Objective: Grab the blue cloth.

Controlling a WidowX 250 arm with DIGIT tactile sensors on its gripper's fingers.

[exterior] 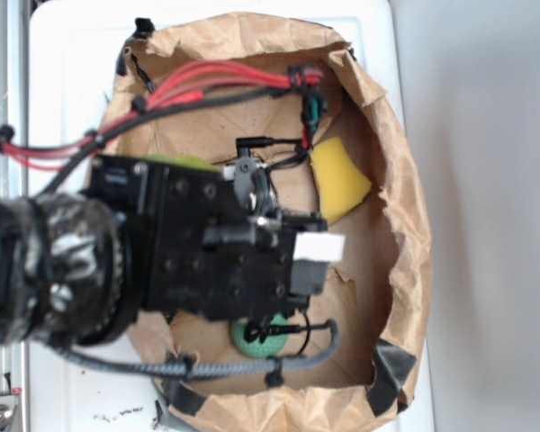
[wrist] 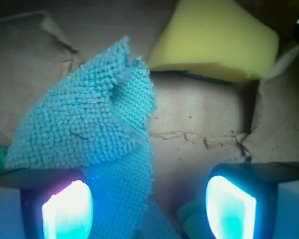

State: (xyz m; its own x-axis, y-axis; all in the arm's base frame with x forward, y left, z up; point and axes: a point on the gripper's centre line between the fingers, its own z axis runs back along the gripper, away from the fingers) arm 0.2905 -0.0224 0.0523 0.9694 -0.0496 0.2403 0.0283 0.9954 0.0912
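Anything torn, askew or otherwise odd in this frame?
The blue cloth is bunched and peaked with frayed edges rather than lying flat. The brown paper liner under it shows a cracked tear. Otherwise nothing stands out.

A white tabletop (exterior: 72,54) under crumpled brown paper (exterior: 405,225).

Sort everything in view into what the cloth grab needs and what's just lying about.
Needed:
- teal-blue terry cloth with frayed edges, bunched up by one finger
- black gripper, jaws apart

Lying about:
- yellow foam sponge wedge
- green ball
- crumpled brown paper liner
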